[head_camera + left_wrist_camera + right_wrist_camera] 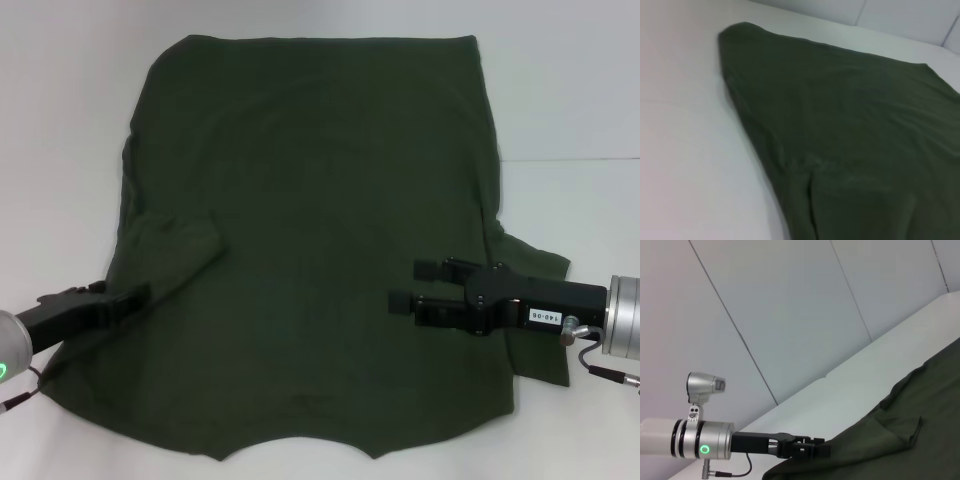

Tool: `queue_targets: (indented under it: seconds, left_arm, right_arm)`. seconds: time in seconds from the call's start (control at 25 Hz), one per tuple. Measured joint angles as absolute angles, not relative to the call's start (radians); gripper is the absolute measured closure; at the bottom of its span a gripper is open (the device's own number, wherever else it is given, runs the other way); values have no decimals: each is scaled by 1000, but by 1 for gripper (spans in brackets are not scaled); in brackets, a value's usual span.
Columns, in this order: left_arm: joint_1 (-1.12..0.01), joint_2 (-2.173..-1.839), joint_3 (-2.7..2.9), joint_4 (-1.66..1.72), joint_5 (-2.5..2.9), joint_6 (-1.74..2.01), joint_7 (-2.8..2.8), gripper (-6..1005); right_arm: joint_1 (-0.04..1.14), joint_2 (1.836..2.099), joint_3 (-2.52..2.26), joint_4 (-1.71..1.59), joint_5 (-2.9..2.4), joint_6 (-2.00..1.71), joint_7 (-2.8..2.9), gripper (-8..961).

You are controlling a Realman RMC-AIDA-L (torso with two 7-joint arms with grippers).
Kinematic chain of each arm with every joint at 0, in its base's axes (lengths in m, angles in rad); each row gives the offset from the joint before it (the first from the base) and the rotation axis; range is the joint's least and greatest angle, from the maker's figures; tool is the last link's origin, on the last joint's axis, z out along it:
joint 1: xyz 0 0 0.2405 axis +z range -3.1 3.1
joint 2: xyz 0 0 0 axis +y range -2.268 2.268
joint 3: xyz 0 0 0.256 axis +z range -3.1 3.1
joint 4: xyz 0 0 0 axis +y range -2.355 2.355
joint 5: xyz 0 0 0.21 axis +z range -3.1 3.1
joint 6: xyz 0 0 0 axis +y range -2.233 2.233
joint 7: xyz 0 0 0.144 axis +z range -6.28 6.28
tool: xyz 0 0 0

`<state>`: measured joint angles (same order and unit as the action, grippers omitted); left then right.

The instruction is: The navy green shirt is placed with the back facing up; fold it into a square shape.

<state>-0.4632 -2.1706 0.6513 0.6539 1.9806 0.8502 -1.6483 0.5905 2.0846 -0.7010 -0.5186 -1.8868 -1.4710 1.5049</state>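
You are mid sleeve-fold: left gripper (135,296) pinches the navy green shirt (320,200) lower left; right gripper (410,285) spread; next, carry the sleeve inward.

The navy green shirt (310,230) lies spread nearly flat on the white counter (60,120), plain dark olive, hem farthest from the robot. Its left sleeve seems folded inward over the body; its right sleeve lies spread outward.
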Motion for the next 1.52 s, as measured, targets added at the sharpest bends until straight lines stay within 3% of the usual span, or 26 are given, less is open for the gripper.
queue_targets:
  seconds: [1.52]
  left_arm:
    - [-460, -2167, 632, 690, 2018, 885, -1643, 275]
  right_arm:
    - [592, 2085, -702, -519, -1887, -1471, 1505, 57]
